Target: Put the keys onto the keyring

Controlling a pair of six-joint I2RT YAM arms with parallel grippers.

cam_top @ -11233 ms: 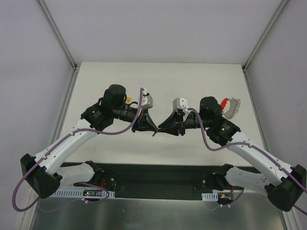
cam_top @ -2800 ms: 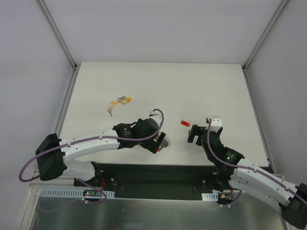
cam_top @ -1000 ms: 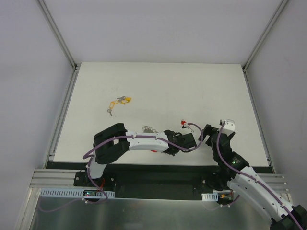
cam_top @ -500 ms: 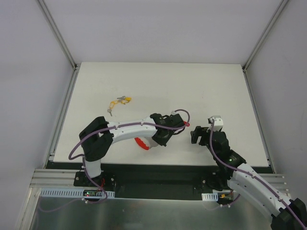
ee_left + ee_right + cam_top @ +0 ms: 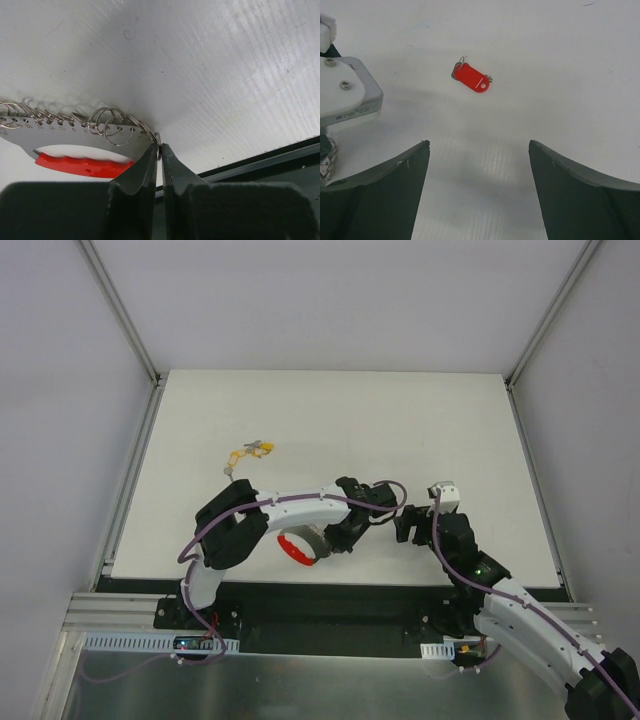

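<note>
Keyring (image 5: 298, 549) lies long-axis left-right, right end clamped in left jaws; right jaws spread apart.

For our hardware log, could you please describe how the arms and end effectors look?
The left arm and right arm have white links, black joints and a purple cable each. The left end effector has broad, dark, curved fingers; the right end effector has matching ones.

Robotics lab test cell, white table (image 5: 420, 420), plain grey enclosure walls (image 5: 330, 300), aluminium frame posts (image 5: 118, 308)
</note>
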